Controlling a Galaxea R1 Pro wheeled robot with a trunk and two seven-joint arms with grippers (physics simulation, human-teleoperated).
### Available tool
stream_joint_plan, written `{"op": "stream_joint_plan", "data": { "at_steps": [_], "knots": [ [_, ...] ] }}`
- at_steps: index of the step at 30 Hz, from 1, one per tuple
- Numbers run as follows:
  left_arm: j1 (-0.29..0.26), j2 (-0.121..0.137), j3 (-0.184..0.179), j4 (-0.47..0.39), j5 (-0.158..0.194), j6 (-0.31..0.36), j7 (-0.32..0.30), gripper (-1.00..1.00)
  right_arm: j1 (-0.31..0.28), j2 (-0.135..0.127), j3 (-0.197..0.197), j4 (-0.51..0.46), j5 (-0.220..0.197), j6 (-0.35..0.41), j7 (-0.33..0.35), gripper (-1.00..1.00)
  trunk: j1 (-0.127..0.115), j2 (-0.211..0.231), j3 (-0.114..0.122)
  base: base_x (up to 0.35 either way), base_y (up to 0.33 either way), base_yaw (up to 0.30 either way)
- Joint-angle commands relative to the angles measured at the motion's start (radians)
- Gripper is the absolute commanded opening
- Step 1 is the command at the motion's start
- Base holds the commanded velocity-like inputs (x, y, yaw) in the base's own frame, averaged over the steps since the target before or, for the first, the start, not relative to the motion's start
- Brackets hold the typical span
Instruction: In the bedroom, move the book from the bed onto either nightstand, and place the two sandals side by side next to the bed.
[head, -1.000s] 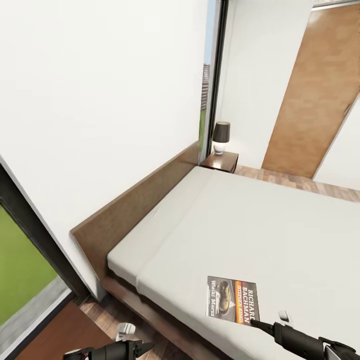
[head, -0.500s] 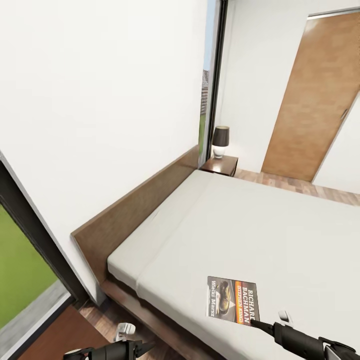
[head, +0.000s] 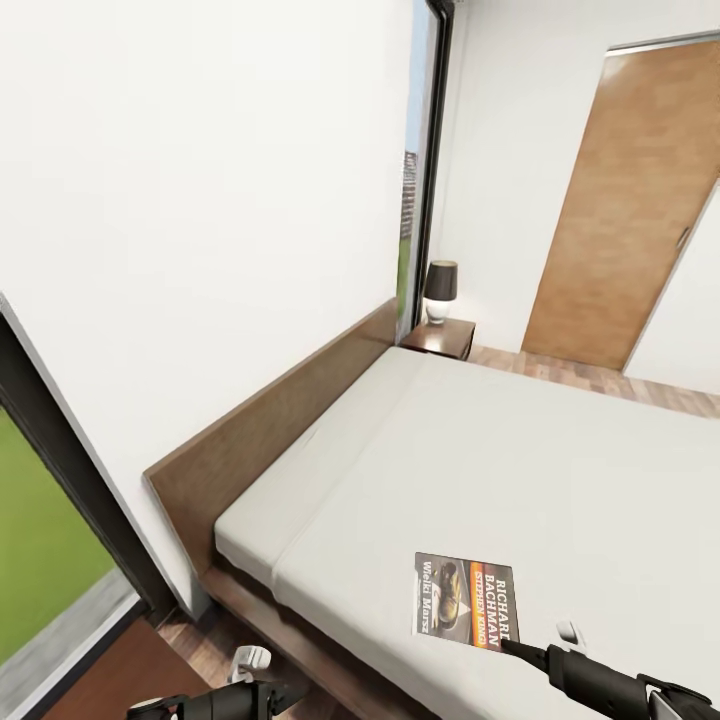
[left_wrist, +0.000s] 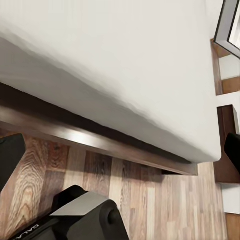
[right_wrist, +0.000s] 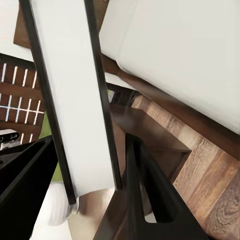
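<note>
The right gripper (head: 512, 648) is low at the right of the head view, and its black tip touches the near corner of the book (head: 465, 599). In the right wrist view the book's thin white page edge (right_wrist: 75, 100) runs between the two black fingers (right_wrist: 150, 195), so the right gripper is holding the book. The book is held up off the bed (head: 560, 470), and shows over the bed's near part in the head view. Its cover is dark, with an orange and white band.

The left gripper (head: 285, 692) is low at the left of the head view, over the wood floor (head: 215, 640) beside the bed. Its two tips sit wide apart, so it is open. It holds nothing.

The bed has a white top and a dark brown frame. A brown headboard (head: 280, 420) runs along the white wall. A nightstand (head: 440, 337) stands at the far end of the headboard. A lamp (head: 440, 290) with a black shade stands on it. A tall window (head: 415, 190) is behind the lamp. A tan door (head: 630, 210) is at the far right.
</note>
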Motion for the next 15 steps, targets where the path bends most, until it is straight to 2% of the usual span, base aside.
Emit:
{"op": "stream_joint_plan", "data": {
  "at_steps": [1,15],
  "knots": [
    [-0.001,0.0,0.002,0.0,0.004,0.01,-0.004,1.0,-0.001,-0.001,0.007,0.0,-0.011,0.01,0.002,-1.0,0.0,-0.001,0.0,0.0,0.0,0.0],
    [-0.001,-0.001,0.002,0.0,0.004,0.01,-0.004,1.0,-0.001,-0.001,0.007,0.0,-0.011,0.011,0.003,-1.0,0.0,-0.001,0.023,0.0,0.0,0.0]
  ]
}}
